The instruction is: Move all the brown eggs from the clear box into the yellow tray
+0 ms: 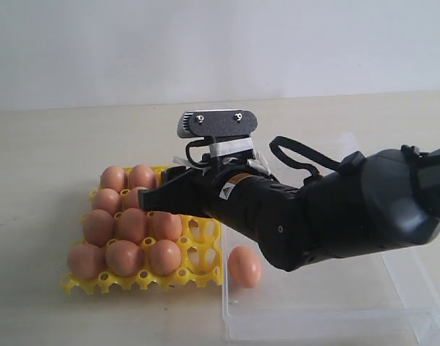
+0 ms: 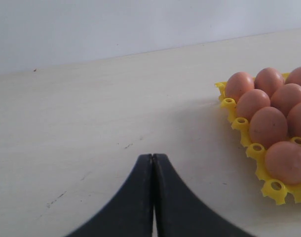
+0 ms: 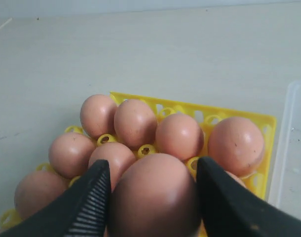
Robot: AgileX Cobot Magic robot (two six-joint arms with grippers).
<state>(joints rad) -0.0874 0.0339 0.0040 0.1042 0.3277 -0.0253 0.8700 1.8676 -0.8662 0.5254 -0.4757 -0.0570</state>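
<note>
Pinching 1 brown egg between its jaws, the right gripper hangs over the yellow tray. Free cups lie back from the fingertips, toward the clear box, so this arm is nearer. Only the exterior view shows the 1 egg left in the box. Left gripper: pressed together, beside the tray.
</note>
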